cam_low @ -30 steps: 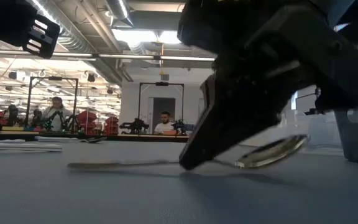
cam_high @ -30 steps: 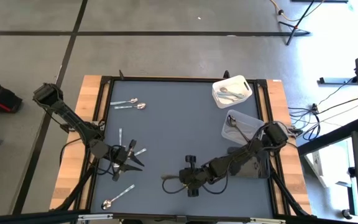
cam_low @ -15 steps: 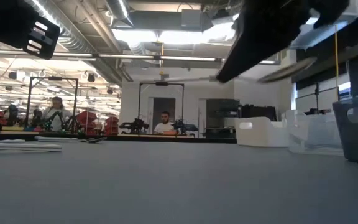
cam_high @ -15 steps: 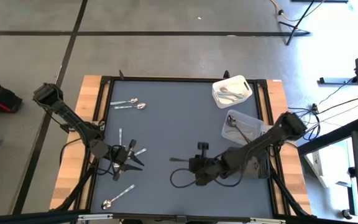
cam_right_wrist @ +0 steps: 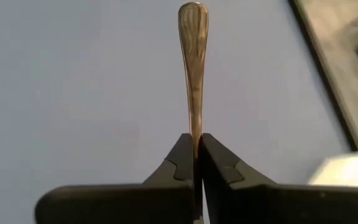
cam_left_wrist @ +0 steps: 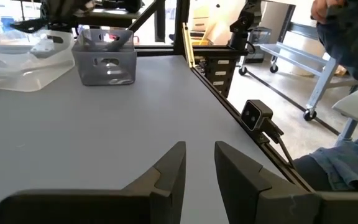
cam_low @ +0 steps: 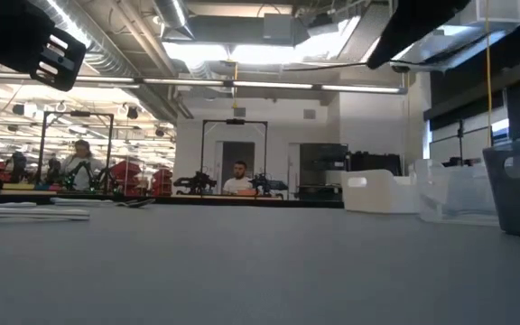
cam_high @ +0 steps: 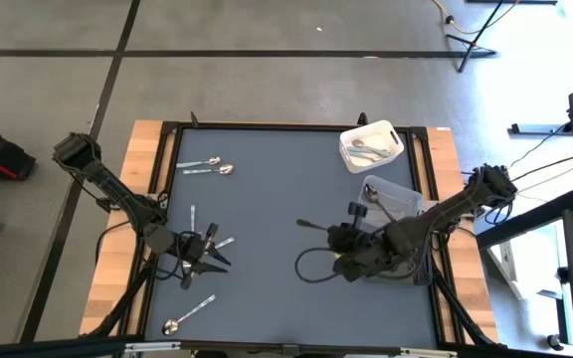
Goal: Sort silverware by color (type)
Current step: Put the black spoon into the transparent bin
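Gripping a slim dark spoon [cam_right_wrist: 193, 68] — bronze-sheened handle — right hand [cam_right_wrist: 197, 163] clamped.

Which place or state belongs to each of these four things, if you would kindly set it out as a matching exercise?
Things:
1. right tool
2. left tool
3. white bin
4. lone spoon

Places or states:
A. upper right in the high view, with sorted spoons inside
B. open, nothing between its fingers
C. shut on a spoon, gripped by the handle
D. lying flat, lower left in the high view

Pairs: 1-C, 2-B, 3-A, 4-D
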